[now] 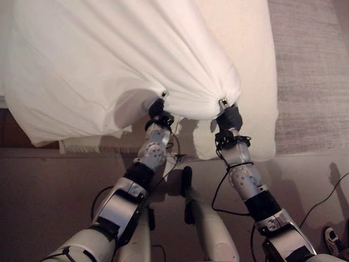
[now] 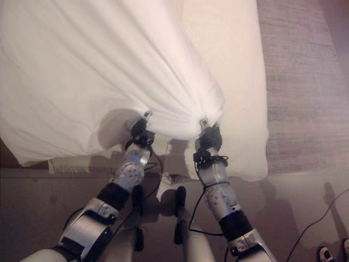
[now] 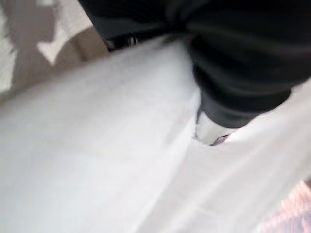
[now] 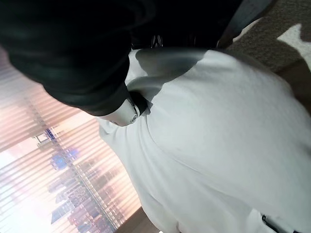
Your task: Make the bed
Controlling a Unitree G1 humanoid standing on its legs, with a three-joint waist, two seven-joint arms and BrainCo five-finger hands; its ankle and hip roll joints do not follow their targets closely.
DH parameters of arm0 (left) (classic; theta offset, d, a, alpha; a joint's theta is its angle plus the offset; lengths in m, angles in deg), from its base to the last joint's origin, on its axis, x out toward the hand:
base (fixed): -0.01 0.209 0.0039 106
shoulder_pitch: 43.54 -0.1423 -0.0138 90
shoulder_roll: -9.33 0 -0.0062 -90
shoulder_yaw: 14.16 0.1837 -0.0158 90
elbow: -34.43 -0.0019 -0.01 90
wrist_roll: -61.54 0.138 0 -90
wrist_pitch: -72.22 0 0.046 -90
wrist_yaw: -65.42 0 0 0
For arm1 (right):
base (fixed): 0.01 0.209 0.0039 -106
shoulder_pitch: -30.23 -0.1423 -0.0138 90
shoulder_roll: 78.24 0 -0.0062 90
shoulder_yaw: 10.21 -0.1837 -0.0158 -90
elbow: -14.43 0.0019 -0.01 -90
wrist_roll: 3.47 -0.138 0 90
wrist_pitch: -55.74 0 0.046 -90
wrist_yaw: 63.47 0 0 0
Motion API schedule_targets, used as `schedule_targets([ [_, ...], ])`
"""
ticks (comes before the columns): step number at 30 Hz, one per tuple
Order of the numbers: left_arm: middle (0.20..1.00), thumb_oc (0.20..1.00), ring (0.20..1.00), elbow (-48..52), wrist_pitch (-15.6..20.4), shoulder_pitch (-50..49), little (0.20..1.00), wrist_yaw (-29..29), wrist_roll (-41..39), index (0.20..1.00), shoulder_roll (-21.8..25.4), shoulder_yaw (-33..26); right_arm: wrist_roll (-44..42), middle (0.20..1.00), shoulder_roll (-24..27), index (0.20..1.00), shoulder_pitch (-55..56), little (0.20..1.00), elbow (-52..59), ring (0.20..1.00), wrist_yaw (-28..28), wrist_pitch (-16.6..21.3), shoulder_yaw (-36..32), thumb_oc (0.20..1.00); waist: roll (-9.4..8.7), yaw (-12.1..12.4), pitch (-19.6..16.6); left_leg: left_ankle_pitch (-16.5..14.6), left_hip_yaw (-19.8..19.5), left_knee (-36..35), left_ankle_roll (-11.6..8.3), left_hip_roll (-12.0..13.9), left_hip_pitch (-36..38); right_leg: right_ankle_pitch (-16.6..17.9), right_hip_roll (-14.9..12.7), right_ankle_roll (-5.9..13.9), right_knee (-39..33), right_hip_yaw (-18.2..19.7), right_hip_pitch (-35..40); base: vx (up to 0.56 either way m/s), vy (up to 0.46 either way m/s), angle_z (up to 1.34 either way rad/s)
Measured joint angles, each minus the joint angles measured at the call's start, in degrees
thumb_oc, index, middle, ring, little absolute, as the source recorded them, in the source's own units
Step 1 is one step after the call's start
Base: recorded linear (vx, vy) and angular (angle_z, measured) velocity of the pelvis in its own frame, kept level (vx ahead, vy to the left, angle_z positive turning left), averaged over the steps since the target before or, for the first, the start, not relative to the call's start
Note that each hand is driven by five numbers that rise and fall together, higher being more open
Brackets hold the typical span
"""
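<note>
A white sheet (image 1: 109, 60) is spread over the bed (image 1: 248, 65) and is gathered at its near edge, where folds run together into two bunched points. The left hand (image 1: 158, 109) is placed at the left bunched point and the right hand (image 1: 229, 115) at the right one, a little apart from each other. Both hands are raised to the sheet edge, and the cloth is between their fingers.

In the left wrist view, the dark cover and one silver part of the left hand are seen against the sheet, and the rest of the hand is covered by the cloth. In the right wrist view, the same is seen for the right hand. The fingers are opened only a little on either hand, and they are partly hidden by the sheet.

To the right of the sheet, a cream cover is seen bare on the bed, down to its near edge. A grey rug (image 1: 311, 71) lies on the floor just beside the bed, on the right.
</note>
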Motion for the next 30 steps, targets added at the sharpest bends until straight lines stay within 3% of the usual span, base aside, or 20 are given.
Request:
schedule_targets([
  [8, 0.2, 0.2, 0.2, 1.17, -0.84, -7.61, 0.2, -3.39, 4.87, 0.2, 0.9, -2.01, 2.03, 0.2, -2.06, 0.2, 2.24, 0.2, -4.65, 0.2, 2.82, -2.75, 0.24, 0.2, 0.89, 1.67, -0.15, -1.2, -0.02, 0.09, -0.91, 0.13, 5.59, -2.41, -0.02, -0.51, 1.69, -0.15, 4.81, 0.04, -0.042, -0.01],
  [11, 0.2, 0.2, 0.2, 2.45, -0.87, -11.0, 0.2, -4.78, 5.15, 0.2, 0.26, -2.86, 3.45, 0.2, -2.23, 0.2, 3.35, 0.2, -6.0, 0.2, 3.82, -3.42, 0.22, 0.2, 3.05, 2.6, -1.1, -2.03, -0.22, 0.28, -0.83, 0.2, 7.68, -3.87, -0.02, -0.56, 2.98, -0.27, 6.51, 0.01, -0.035, 0.05],
  [12, 0.2, 0.2, 0.2, 2.48, -0.87, -12.22, 0.2, -5.22, 5.16, 0.2, -0.39, -2.99, 3.7, 0.2, -2.25, 0.2, 4.54, 0.2, -6.08, 0.2, 4.01, -3.54, 0.21, 0.2, 4.61, 2.96, -1.83, -2.08, -0.74, 0.4, -0.78, 0.19, 8.08, -4.49, -0.1, -0.55, 3.54, -0.57, 7.05, -0.01, -0.02, 0.25],
  [15, 0.2, 0.2, 0.2, 2.43, -0.9, -14.42, 0.2, -5.87, 5.67, 0.2, -2.2, -3.37, 3.94, 0.2, -2.18, 0.2, 6.34, 0.2, -7.81, 0.2, 4.34, -3.58, 0.0, 0.2, 7.32, 2.93, -3.11, -2.09, -3.58, 1.24, -0.82, -0.11, 8.36, -6.43, -0.71, -0.73, 5.13, -3.32, 8.75, 0.0, -0.021, 0.5],
  [17, 0.2, 0.2, 0.2, 2.34, -1.13, -15.43, 0.2, -6.22, 7.35, 0.2, -3.92, -3.36, 3.96, 0.2, -2.16, 0.2, 8.61, 0.2, -8.29, 0.2, 4.35, -3.58, -0.8, 0.2, 8.4, 2.47, -3.69, -2.57, -4.58, 2.39, -1.36, -0.15, 8.48, -8.65, -1.54, -0.81, 6.9, -6.04, 10.4, 0.0, 0.039, 0.85],
  [20, 0.2, 0.2, 0.2, 2.44, -1.15, -16.75, 0.2, -6.57, 7.48, 0.2, -4.29, -3.5, 3.94, 0.2, -2.54, 0.2, 9.84, 0.2, -8.82, 0.2, 4.51, -3.77, -0.83, 0.2, 8.9, 3.01, -4.26, -3.97, -6.29, 4.52, -1.28, 0.2, 8.29, -10.75, -2.05, -1.21, 9.27, -7.07, 11.33, 0.04, 0.199, 0.58],
  [21, 0.2, 0.2, 0.2, 2.4, -1.19, -17.18, 0.2, -6.53, 7.5, 0.2, -3.36, -3.62, 3.92, 0.2, -3.31, 0.2, 9.55, 0.2, -8.91, 0.2, 4.76, -4.28, -0.74, 0.2, 8.14, 2.92, -4.64, -7.16, -6.73, 9.42, -4.36, 0.51, 6.17, -10.37, -4.57, -0.86, 8.76, -6.39, 11.77, 0.08, 0.337, 0.28],
  [22, 0.2, 0.2, 0.2, 2.43, -1.24, -17.19, 0.2, -6.56, 7.52, 0.2, -3.07, -3.71, 3.92, 0.2, -3.48, 0.2, 10.04, 0.2, -8.85, 0.2, 4.93, -4.54, -0.72, 0.2, 7.52, 3.0, -4.96, -8.21, -6.58, 12.31, -4.03, 1.33, 5.04, -9.99, -5.89, -0.11, 8.92, -6.1, 11.55, 0.07, 0.41, 0.19],
  [24, 0.2, 0.2, 0.2, 2.43, -1.24, -17.84, 0.2, -6.96, 7.59, 0.2, -3.34, -4.21, 3.89, 0.2, -3.61, 0.2, 10.31, 0.2, -9.12, 0.2, 5.15, -4.99, -0.73, 0.2, 7.75, 2.74, -5.36, -11.23, -9.14, 17.01, -8.69, 9.74, 5.96, -9.86, -7.1, 1.29, 9.61, -6.03, 12.62, 0.06, 0.503, -0.11],
  [25, 0.2, 0.2, 0.2, 2.43, -1.24, -18.19, 0.2, -7.01, 7.61, 0.2, -3.84, -4.26, 3.89, 0.2, -3.4, 0.2, 10.54, 0.2, -9.1, 0.2, 5.32, -5.03, -0.77, 0.2, 8.15, 2.52, -5.61, -11.66, -10.05, 16.27, -9.47, 12.02, 6.78, -9.72, -7.68, 1.67, 10.13, -5.82, 12.67, 0.03, 0.585, -0.14],
  [26, 0.2, 0.2, 0.2, 2.32, -1.24, -18.84, 0.2, -7.03, 7.85, 0.2, -5.15, -4.26, 3.87, 0.2, -2.65, 0.2, 11.3, 0.2, -9.18, 0.2, 5.55, -5.04, -0.98, 0.2, 8.84, 2.39, -6.23, -11.55, -10.62, 14.67, -9.46, 14.06, 8.23, -9.71, -8.8, 3.29, 10.67, -5.62, 12.77, 0.01, 0.584, -0.09],
  [27, 0.2, 0.2, 0.2, 2.41, -1.24, -19.09, 0.2, -7.06, 8.47, 0.2, -5.99, -4.26, 3.85, 0.2, -2.19, 0.2, 11.21, 0.2, -9.2, 0.2, 5.57, -5.06, -1.25, 0.2, 9.11, 2.42, -6.43, -11.56, -11.23, 14.07, -9.51, 14.13, 9.26, -9.65, -9.34, 4.08, 11.01, -5.25, 12.76, -0.01, 0.611, -0.22],
  [28, 0.2, 0.2, 0.2, 2.43, -1.23, -19.94, 0.2, -7.11, 9.27, 0.2, -6.76, -4.29, 3.82, 0.2, -1.73, 0.2, 12.14, 0.2, -9.47, 0.2, 5.66, -5.43, -1.27, 0.2, 9.56, 2.32, -6.71, -10.62, -10.91, 13.99, -10.76, 13.53, 11.46, -8.9, -10.34, 5.8, 11.65, -5.29, 12.72, -0.02, 0.588, -0.18],
  [29, 0.2, 0.2, 0.2, 2.34, -1.24, -20.41, 0.2, -7.18, 9.55, 0.2, -7.05, -4.3, 3.75, 0.2, -1.84, 0.2, 12.39, 0.2, -9.08, 0.2, 5.71, -5.69, -1.55, 0.2, 9.23, 1.96, -6.93, -12.35, -10.13, 13.98, -12.97, 12.3, 11.94, -8.39, -12.36, 6.99, 11.23, -5.02, 13.31, -0.2, 0.835, -0.01],
  [30, 0.2, 0.2, 0.2, 2.18, -1.24, -21.28, 0.2, -7.37, 9.78, 0.2, -7.3, -4.26, 3.75, 0.2, -2.75, 0.2, 14.24, 0.2, -9.93, 0.2, 6.33, -5.99, -1.87, 0.2, 6.73, 1.41, -7.97, -13.7, -9.43, 14.77, -11.57, 8.14, 11.51, -6.47, -16.54, 8.27, 10.51, -5.24, 13.31, -0.29, 0.829, 0.16],
])
